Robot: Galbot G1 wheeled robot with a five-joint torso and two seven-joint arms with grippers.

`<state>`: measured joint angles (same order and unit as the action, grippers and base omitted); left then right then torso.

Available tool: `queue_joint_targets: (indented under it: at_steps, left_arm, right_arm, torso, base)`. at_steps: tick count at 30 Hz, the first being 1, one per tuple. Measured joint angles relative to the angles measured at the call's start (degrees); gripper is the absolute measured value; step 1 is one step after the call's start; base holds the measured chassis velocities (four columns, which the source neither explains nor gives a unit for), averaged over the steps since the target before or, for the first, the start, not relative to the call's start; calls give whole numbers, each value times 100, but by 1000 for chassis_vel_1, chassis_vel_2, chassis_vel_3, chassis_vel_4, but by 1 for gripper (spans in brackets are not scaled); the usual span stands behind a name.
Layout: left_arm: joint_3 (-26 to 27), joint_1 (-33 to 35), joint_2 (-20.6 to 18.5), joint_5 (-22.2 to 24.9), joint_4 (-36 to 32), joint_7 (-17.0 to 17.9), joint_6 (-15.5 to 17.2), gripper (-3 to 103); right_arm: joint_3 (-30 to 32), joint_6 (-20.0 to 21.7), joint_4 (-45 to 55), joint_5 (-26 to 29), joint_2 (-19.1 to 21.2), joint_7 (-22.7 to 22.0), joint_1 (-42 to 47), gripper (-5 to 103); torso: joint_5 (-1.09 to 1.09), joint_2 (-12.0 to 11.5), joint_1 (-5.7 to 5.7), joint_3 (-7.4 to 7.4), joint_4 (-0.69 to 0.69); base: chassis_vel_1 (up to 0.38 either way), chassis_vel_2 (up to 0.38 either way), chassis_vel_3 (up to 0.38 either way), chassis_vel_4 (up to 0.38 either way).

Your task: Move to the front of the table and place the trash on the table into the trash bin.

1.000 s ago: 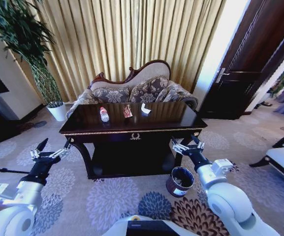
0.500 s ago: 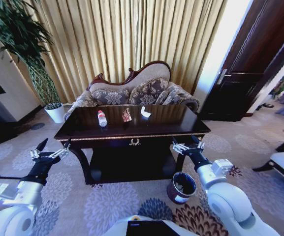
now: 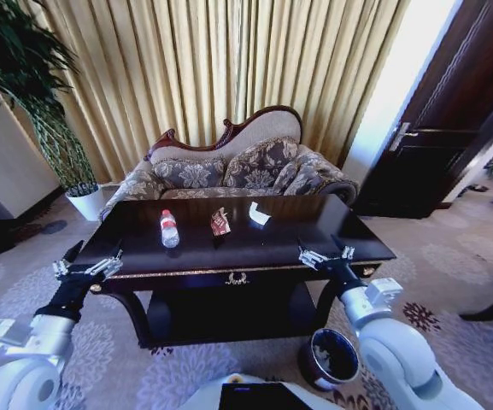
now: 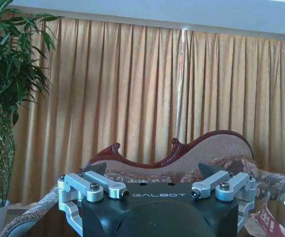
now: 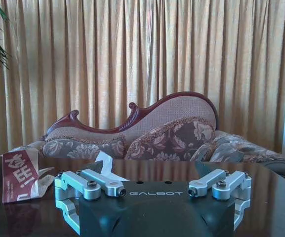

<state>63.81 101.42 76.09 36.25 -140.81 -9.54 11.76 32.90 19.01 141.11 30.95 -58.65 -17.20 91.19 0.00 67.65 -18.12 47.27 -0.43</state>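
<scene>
**At the table front, nothing yet binned**

On the table [image 3: 331,248] the bottle [image 3: 169,229], wrapper [image 3: 220,222] and white scrap [image 3: 259,213] lie untouched; the trash bin [image 3: 332,358] waits below right. The left gripper [image 3: 86,269] and right gripper [image 3: 325,255] are held spread and empty

Both end effectors [image 3: 86,267] [image 3: 326,254] forward (fingers spread)

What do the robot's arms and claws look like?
Both arms have chunky, rounded white shells near the body, then slim black wrists. The left gripper and the right gripper each have a black base with silver metal bars held by round bolts and dark pointed fingertips. The word GALBOT is printed in pale letters on each black base.
</scene>
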Motion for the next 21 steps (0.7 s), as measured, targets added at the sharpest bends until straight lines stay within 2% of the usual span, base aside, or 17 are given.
queue_joint_targets:
  at_steps: [9, 11, 15, 19, 21]
  left_arm:
    - [21, 11, -13, 1, -23, 62, 26, 100]
    - [23, 12, -6, 1, -26, 96, 34, 100]
    - [14, 15, 21, -2, -20, 120, 38, 100]
    - [54, 63, 54, -6, -6, 143, 41, 100]
    - [62, 64, 62, -12, -13, 152, 41, 100]
  right_arm:
    - [-43, 246, -214, 743, 451, -260, -550, 100]
    - [-144, 261, -440, 996, 759, -267, -879, 100]
    - [-268, 275, -646, 1291, 1028, -256, -1201, 100]
    - [-539, 437, -1074, 1958, 1463, -204, -1881, 100]
    - [-733, 470, -1239, 2104, 1584, -192, -2132, 100]
  torso:
    - [1, 4, 8, -4, 0]
    - [2, 4, 8, -3, 1]
    - [1, 2, 5, -1, 1]
    - [0, 2, 3, -1, 0]
    - [0, 2, 4, -2, 0]
  base:
    - [-12, 12, 7, -5]
    - [0, 0, 0, 0]
    - [0, 0, 0, 0]
    - [0, 0, 0, 0]
    - [0, 0, 0, 0]
